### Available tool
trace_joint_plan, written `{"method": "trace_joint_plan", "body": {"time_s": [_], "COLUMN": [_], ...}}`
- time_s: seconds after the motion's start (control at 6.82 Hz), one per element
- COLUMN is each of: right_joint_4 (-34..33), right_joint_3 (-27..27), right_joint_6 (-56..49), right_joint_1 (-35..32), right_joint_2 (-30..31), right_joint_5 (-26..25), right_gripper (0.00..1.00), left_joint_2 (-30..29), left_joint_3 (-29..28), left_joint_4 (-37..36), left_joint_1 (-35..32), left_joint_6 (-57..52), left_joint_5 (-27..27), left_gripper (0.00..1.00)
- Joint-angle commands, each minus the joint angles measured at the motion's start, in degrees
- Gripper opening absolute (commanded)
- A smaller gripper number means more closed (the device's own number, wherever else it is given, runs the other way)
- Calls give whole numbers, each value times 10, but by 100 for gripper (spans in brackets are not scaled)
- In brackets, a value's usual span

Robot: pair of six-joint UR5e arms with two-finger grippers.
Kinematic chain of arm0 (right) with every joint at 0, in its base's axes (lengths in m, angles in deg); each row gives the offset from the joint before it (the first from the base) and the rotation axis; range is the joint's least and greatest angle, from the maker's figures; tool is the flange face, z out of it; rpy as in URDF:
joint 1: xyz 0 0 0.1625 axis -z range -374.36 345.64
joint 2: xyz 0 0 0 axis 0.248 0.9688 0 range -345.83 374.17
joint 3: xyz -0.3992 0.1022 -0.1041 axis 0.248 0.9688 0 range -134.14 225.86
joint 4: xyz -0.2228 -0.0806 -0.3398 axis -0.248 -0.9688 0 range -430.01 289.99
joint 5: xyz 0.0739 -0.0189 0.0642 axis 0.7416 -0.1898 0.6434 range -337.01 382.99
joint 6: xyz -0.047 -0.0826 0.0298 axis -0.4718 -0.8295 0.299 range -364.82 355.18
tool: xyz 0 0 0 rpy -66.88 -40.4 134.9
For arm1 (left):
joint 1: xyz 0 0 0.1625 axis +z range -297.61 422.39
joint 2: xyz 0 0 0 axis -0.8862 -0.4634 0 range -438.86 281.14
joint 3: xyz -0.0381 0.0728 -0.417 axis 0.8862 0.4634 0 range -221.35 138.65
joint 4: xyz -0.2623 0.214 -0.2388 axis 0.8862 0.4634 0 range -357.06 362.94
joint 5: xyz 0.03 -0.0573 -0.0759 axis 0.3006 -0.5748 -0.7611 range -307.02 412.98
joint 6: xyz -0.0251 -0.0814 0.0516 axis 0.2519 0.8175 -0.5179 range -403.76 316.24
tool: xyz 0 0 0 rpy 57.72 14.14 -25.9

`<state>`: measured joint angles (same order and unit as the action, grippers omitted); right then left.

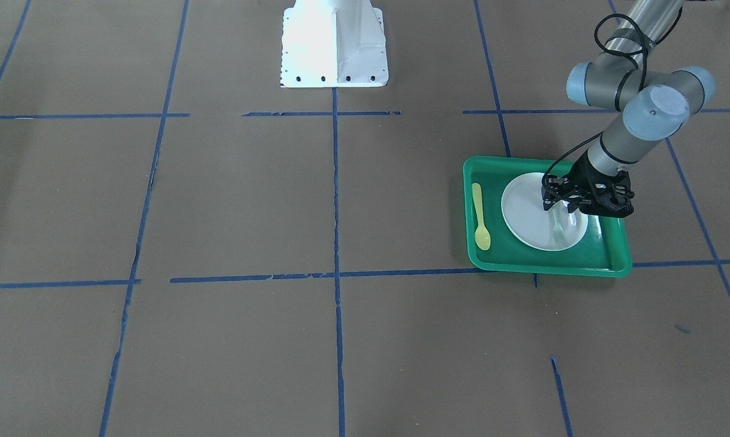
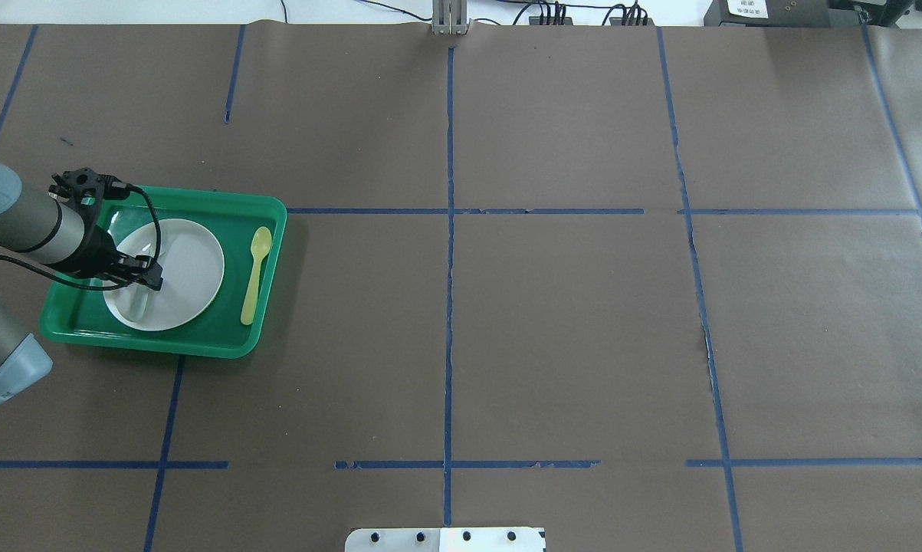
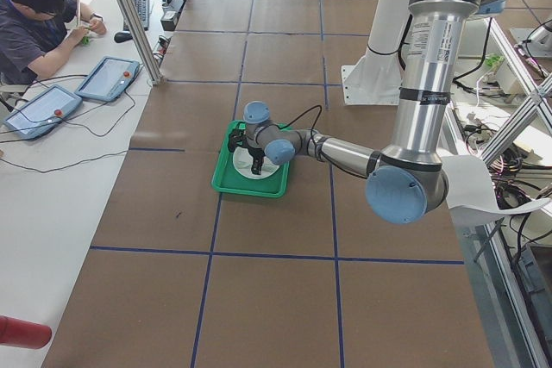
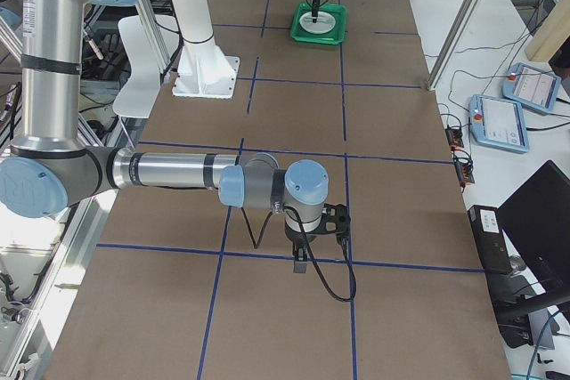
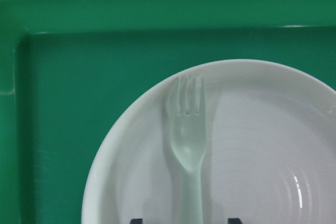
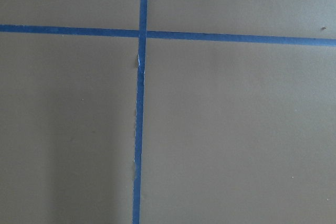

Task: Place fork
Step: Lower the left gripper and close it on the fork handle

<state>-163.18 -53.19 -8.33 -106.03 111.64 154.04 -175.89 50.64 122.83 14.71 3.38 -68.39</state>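
The pale whitish fork lies flat on the white plate, tines pointing away from the gripper. It also shows in the front-facing view and the overhead view. My left gripper hangs low over the plate with its fingertips spread wide to either side of the fork's handle, not gripping it. It also shows in the front-facing view. My right gripper shows only in the exterior right view, over bare table far from the tray. I cannot tell whether it is open.
The plate sits in a green tray with raised rims. A yellow spoon lies in the tray beside the plate. The white robot base stands at the table's middle edge. A person sits at a side desk.
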Motion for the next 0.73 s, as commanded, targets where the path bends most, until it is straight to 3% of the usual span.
{"method": "trace_joint_plan", "body": {"time_s": [0.0, 0.15, 0.59], "right_joint_4": [0, 0, 0], "right_joint_3": [0, 0, 0], "right_joint_6": [0, 0, 0], "right_joint_1": [0, 0, 0], "right_joint_2": [0, 0, 0], "right_joint_5": [0, 0, 0], "right_gripper": [100, 100, 100], "left_joint_2": [0, 0, 1], "left_joint_3": [-1, -1, 12], "left_joint_4": [0, 0, 0], "left_joint_1": [1, 0, 0], "left_joint_6": [1, 7, 7], "left_joint_5": [0, -1, -1], "left_gripper": [19, 0, 0]}}
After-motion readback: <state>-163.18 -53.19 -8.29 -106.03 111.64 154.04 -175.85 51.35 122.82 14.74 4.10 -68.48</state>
